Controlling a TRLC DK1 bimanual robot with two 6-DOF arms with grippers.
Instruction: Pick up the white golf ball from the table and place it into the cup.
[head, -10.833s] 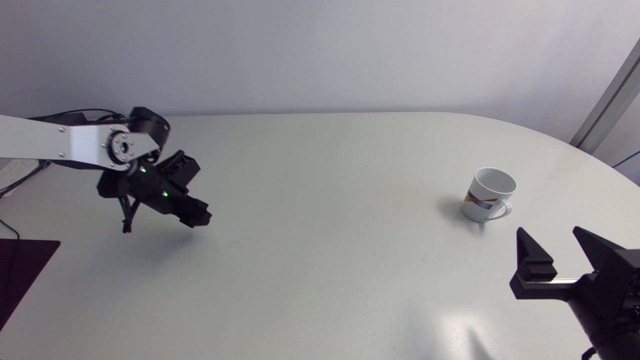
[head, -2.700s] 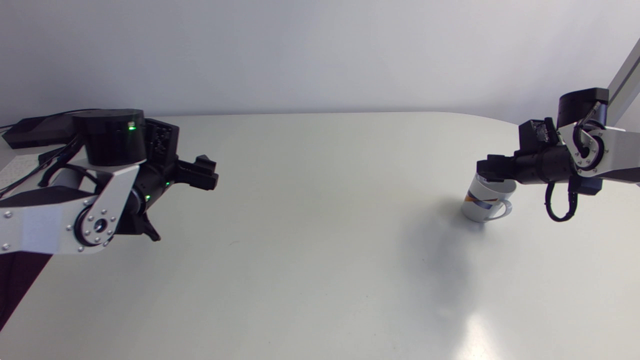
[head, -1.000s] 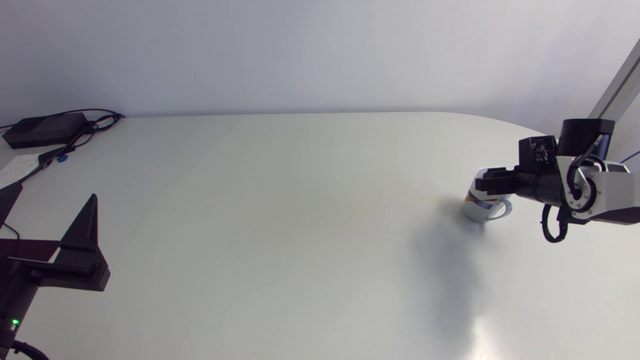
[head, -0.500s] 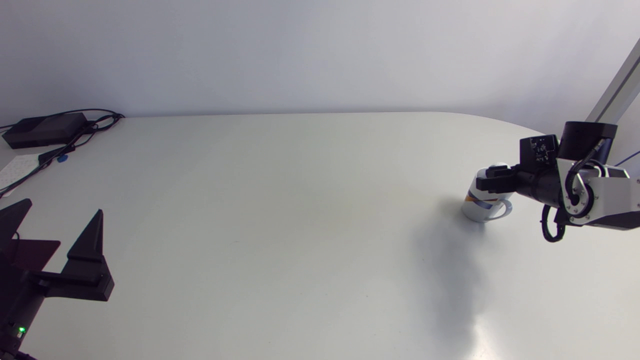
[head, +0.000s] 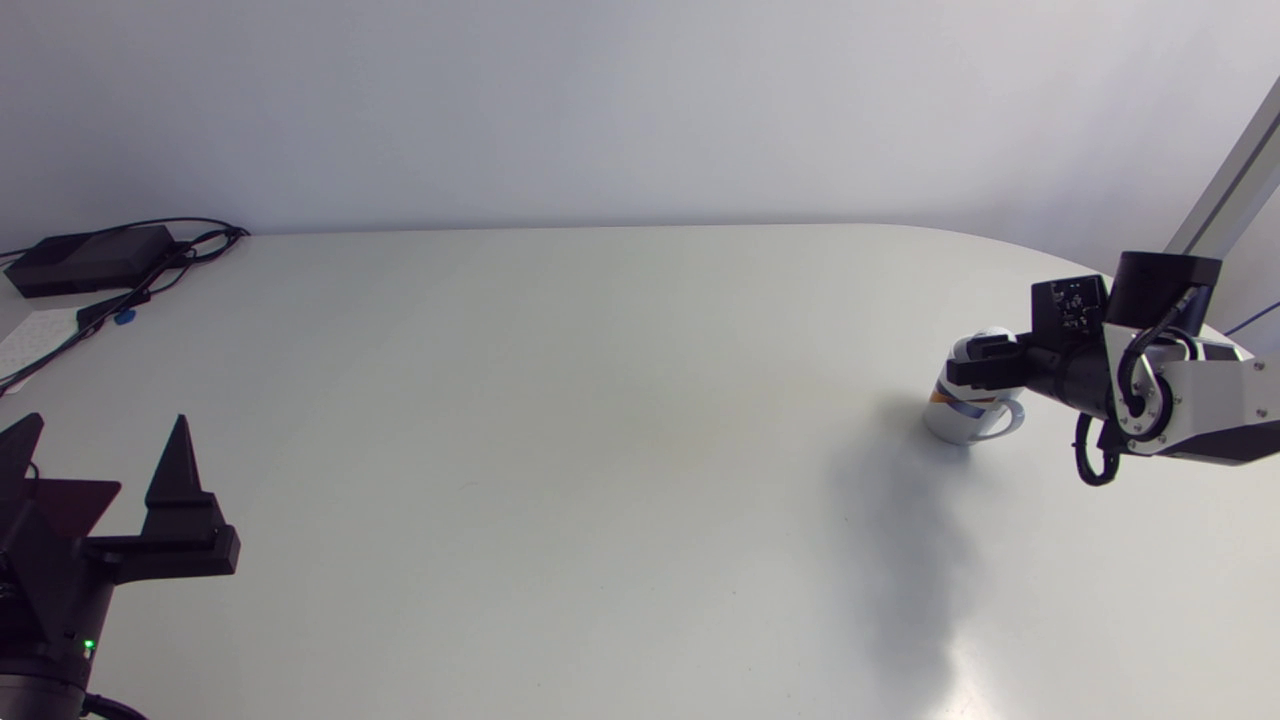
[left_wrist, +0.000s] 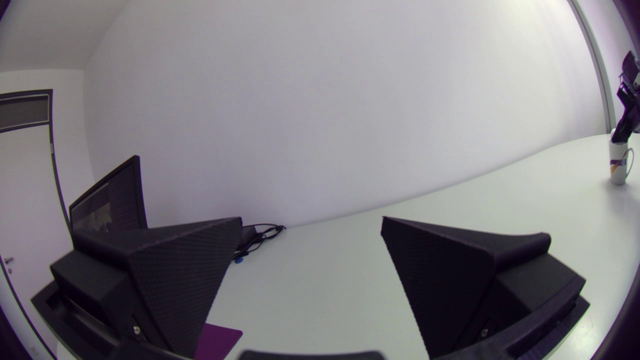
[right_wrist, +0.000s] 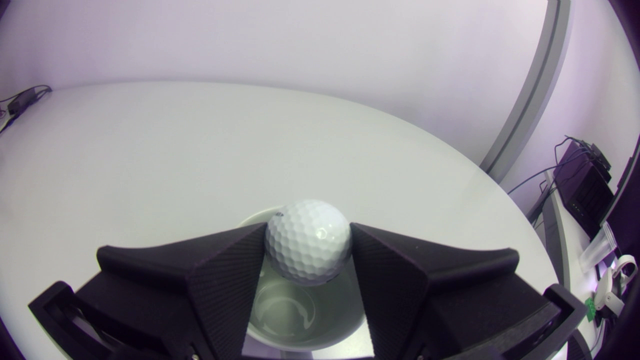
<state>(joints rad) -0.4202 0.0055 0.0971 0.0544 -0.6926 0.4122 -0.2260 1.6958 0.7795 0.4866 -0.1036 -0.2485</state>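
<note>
The white golf ball (right_wrist: 307, 241) is pinched between the fingers of my right gripper (right_wrist: 307, 229), which is shut on it. It hangs just above the open mouth of the white cup (right_wrist: 300, 325). In the head view the cup (head: 962, 412) stands at the table's right side, with the right gripper (head: 985, 360) over its rim and the ball (head: 994, 335) peeking out at its tip. My left gripper (head: 100, 455) is at the front left corner, open and with nothing in it. The left wrist view shows that gripper (left_wrist: 310, 240) wide open and the cup (left_wrist: 619, 162) far across the table.
A black box with cables (head: 90, 260) lies at the back left corner. A dark mat (head: 75, 495) sits by the left edge, partly behind the left gripper. The wide white table top (head: 600, 420) lies between the two arms.
The right gripper has closed on the ball and moved over the cup, so the ball now shows at its tip. The left gripper has moved to the front left corner and opened wide.
</note>
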